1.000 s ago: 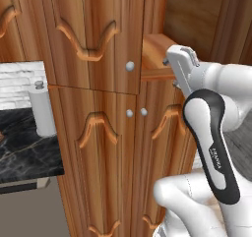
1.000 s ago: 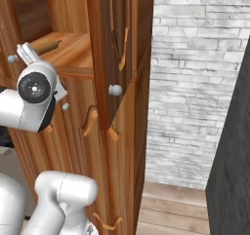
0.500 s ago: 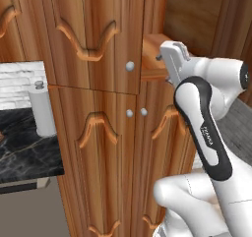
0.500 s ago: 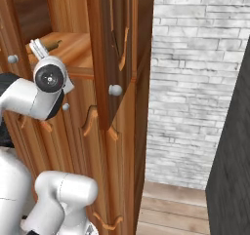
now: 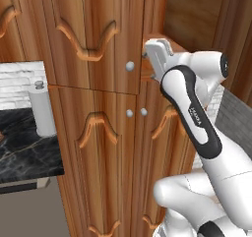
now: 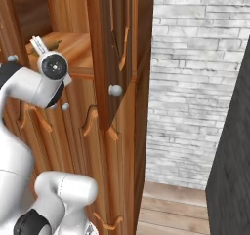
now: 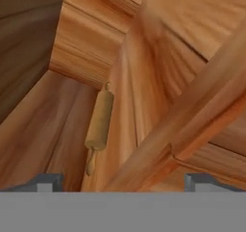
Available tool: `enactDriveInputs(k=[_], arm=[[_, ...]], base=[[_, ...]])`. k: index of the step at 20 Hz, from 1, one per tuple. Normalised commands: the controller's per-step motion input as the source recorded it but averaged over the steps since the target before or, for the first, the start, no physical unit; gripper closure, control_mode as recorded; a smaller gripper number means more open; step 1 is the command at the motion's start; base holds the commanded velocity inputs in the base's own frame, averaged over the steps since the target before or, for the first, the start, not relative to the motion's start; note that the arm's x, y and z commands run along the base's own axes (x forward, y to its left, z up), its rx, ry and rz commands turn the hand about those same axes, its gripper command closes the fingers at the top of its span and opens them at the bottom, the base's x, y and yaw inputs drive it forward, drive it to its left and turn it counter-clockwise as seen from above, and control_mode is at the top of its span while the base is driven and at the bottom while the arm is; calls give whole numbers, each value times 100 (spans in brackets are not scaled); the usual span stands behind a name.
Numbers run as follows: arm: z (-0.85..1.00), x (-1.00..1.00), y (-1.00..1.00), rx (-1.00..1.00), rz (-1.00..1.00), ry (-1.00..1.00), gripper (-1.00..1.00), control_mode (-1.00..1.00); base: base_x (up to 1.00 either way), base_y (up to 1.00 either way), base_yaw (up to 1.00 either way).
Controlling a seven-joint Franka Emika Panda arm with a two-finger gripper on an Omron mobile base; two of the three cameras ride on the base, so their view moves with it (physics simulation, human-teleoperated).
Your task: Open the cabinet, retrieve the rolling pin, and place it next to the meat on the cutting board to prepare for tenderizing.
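Observation:
The tall reddish-brown cabinet has its upper right door swung open, seen edge-on in the right base view. My gripper reaches over the front edge of the open shelf. In the hand view the gripper is open with nothing between its fingertips. The light-tan rolling pin lies on the shelf ahead of them, some way off and untouched. The meat and the cutting board are out of view.
A white cylindrical canister stands on the dark marble counter left of the cabinet. The lower doors are shut. A white brick wall and a dark tall unit lie to the right.
The hand has moved forward toward the open shelf and risen a little. The jaws stay open and the rolling pin has not moved.

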Motion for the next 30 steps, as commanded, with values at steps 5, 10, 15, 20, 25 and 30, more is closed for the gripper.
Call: enactDriveInputs(k=[5, 10, 15, 20, 25, 30], arm=[[-3, 28, 28, 1, 8, 6, -100, -100], [0, 2, 33, 1, 11, 3, -100, -100], [0, -14, 45, 0, 11, 1, -100, -100], [0, -39, 56, 0, 12, 0, -100, -100], [0, -72, 62, 0, 14, -4, -100, -100], [0, -70, 92, -3, 14, 0, -100, -100]], base=[[0, 0, 0], [0, 0, 0], [0, 0, 0], [0, 0, 0], [0, 0, 0], [0, 0, 0]])
